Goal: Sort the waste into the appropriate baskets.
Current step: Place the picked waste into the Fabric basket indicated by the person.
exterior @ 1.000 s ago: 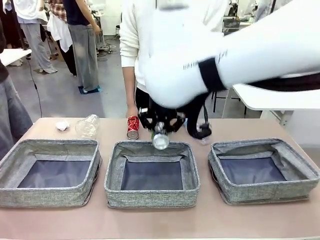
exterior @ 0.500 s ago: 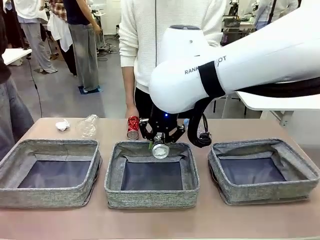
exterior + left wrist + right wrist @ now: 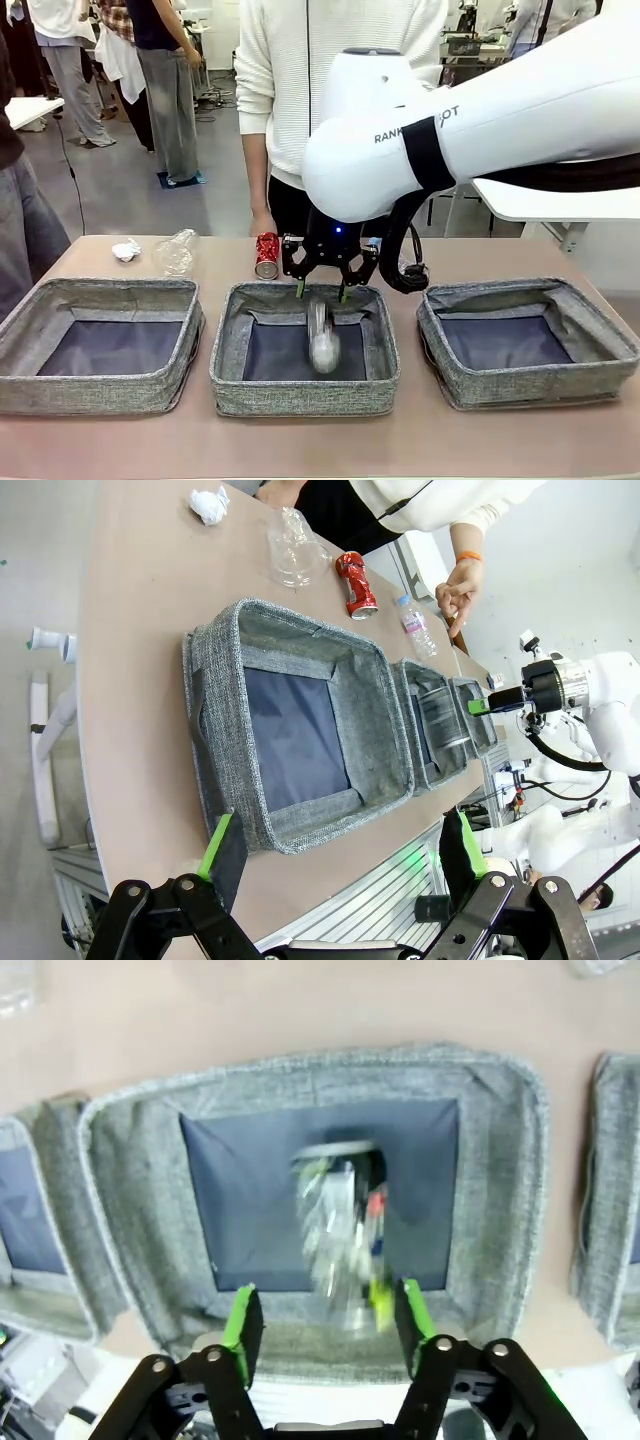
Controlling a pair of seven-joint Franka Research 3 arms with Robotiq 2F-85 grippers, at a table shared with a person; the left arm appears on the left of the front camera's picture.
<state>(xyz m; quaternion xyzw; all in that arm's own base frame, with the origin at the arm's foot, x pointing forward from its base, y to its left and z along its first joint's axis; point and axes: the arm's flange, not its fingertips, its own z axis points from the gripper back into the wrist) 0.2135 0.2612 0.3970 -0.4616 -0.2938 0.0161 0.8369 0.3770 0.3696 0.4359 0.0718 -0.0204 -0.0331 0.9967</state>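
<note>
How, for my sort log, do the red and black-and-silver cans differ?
Colour: the red can is red, the black-and-silver can silvery. Place: the red can rests on the table beyond the middle basket; the black-and-silver can, blurred, is inside that basket under the open right gripper. Both are cans.

The black-and-silver can is smearing into a pale motion blur over the middle basket, its label unreadable. At twelve o'clock from it, the right arm is hiding the waist of the person.
</note>
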